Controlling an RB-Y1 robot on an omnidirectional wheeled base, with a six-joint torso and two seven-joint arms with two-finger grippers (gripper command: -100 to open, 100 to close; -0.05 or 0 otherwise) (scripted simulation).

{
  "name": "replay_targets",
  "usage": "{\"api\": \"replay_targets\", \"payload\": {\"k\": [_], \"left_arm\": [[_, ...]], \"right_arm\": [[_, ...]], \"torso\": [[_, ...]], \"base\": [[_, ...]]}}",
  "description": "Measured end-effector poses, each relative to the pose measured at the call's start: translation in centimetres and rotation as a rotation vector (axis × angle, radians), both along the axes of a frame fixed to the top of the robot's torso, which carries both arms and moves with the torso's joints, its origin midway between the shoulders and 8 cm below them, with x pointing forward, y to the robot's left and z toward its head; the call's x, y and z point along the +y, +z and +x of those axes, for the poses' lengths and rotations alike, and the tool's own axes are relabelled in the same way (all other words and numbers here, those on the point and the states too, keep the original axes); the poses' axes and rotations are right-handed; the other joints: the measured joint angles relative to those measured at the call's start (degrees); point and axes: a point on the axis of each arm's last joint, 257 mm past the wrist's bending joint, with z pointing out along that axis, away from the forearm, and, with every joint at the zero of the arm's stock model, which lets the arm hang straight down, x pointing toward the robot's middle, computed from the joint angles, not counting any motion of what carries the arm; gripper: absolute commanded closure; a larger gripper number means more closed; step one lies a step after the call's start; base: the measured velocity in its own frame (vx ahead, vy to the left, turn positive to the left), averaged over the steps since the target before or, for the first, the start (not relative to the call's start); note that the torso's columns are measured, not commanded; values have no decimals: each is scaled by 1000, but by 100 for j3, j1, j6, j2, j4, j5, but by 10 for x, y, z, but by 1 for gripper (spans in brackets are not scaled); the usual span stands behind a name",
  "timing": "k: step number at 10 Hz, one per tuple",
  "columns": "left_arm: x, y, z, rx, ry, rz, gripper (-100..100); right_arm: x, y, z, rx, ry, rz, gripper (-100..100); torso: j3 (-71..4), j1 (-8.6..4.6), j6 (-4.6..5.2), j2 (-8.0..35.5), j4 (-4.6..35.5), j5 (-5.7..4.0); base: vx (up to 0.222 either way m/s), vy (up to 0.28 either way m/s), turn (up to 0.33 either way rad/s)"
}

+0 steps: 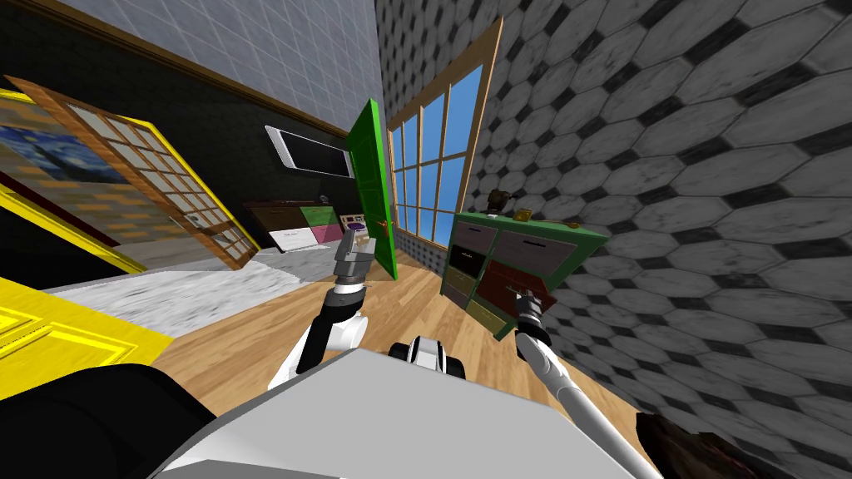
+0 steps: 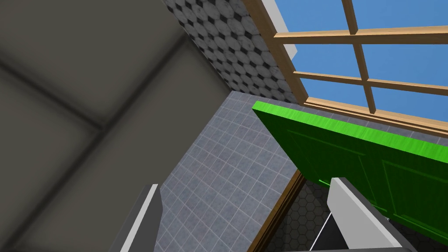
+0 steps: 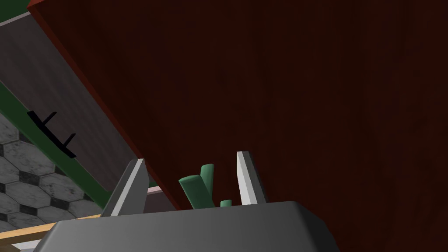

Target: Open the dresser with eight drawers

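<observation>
Reaching: right gripper (image 3: 191,157) is at the dresser (image 1: 545,224), up against its red drawer (image 3: 306,87), which spreads over most of the right wrist frame.
Place: dresser stands right of centre in the head frame, against the hexagon-tiled wall; green frame, drawer fronts in grey, red and olive, small items on top.
Right fingers: spread, one on each side of the green handle (image 3: 197,187) at lower centre of the wrist frame; a gap shows on both sides, so nothing is pinched yet.
Other arm: left gripper (image 2: 243,183) is raised at centre of the head frame beside the green door (image 2: 350,153); fingers spread wide, holding nothing.
Drawer state: the red drawer's edge seems to stand a little proud of the grey drawer (image 3: 65,96) beside it, so it may be partly out; hard to be sure.
Handling: probably a rigid box of moderate weight that slides straight out only; the handle looks thin and smooth, so it could slip.
Hold: close on the handle's middle, square to the front, then pull level.
Risk: a slanted or off-centre pull could jam the drawer or drag the fingers off.
</observation>
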Motion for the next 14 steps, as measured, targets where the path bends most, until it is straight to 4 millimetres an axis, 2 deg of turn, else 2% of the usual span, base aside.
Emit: {"api": "replay_targets", "payload": {"k": [2,5,7,14], "left_arm": [[0,0,0,0,0,0,0],[0,0,0,0,0,0,0],[0,0,0,0,0,0,0],[0,0,0,0,0,0,0]], "right_arm": [[9,6,8,-20,-16,9,-100],[15,10,12,-11,-28,-17,-100],[23,15,19,-22,-41,-6,-100],[45,27,35,-22,-77,-19,-100]], "torso": [[-10,-22,14,-12,-2,-2],[25,70,22,45,19,31],[30,32,23,53,21,20],[20,42,24,37,17,22]], "base": [[-33,-130,86],[-23,-46,21],[-44,-49,35],[-49,-65,50]]}}
